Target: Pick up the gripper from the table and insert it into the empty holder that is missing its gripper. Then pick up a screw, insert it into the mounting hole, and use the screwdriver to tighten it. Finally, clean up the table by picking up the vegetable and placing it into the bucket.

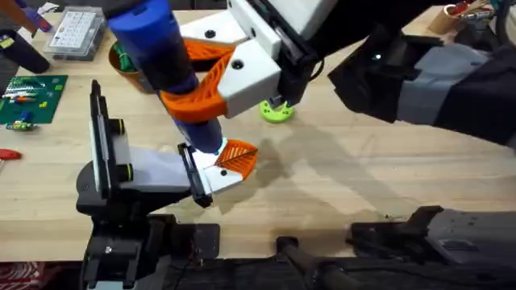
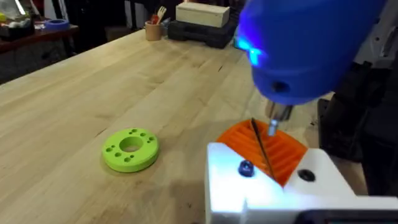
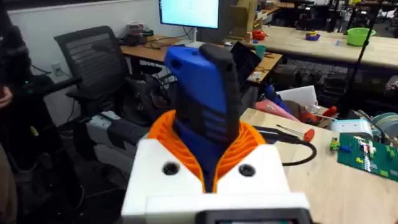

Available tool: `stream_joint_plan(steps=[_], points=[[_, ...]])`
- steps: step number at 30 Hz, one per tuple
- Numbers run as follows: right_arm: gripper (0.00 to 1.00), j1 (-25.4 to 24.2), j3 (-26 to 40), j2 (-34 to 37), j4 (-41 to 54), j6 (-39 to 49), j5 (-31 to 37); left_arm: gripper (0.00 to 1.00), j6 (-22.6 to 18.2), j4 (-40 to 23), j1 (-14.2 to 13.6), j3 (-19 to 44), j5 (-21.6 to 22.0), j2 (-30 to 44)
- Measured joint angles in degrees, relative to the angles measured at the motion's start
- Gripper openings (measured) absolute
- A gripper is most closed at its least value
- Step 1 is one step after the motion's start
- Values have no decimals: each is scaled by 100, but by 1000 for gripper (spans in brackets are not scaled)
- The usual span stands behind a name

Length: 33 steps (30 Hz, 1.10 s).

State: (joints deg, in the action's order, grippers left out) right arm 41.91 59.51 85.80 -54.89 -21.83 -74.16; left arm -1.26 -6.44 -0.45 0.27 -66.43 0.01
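Observation:
My right gripper (image 1: 189,80) reaches across the table (image 1: 347,177), shut on the blue screwdriver (image 1: 157,40), which tilts down. Its tip sits at the gripper (image 1: 236,159), a white base with an orange lattice tip seated at the black plate of the holder (image 1: 157,167). In the left wrist view the left gripper (image 2: 258,138) shows two white bases with orange ribbed pads meeting along a dark seam, with the screwdriver (image 2: 305,43) chuck just above. In the right wrist view orange fingers (image 3: 165,134) wrap the screwdriver (image 3: 205,93). The bucket (image 1: 121,71) is mostly behind the screwdriver. The screw and the vegetable are hidden.
A lime-green ring (image 1: 276,110) (image 2: 130,149) lies just beyond the holder's tip. At the far left are a clear parts box (image 1: 76,32), a green circuit board (image 1: 32,97) and a red-handled tool (image 1: 6,153). Bare wood stretches to the right.

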Motion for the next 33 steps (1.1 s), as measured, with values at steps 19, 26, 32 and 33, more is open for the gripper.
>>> stream_joint_plan(steps=[19, 26, 32, 33], points=[[44, 20, 0, 121, -42, 5, 103, 19, 0, -1, 0, 0, 0, 0], [45, 11, 0, 146, -39, 5, 104, 19, 0, 0, 0, 0, 0, 0], [46, -21, 0, 146, -39, 20, 103, 19, 0, 0, 0, 0, 0, 0], [45, -31, 0, 146, -39, 35, 102, 19, 0, 0, 0, 0, 0, 0]])
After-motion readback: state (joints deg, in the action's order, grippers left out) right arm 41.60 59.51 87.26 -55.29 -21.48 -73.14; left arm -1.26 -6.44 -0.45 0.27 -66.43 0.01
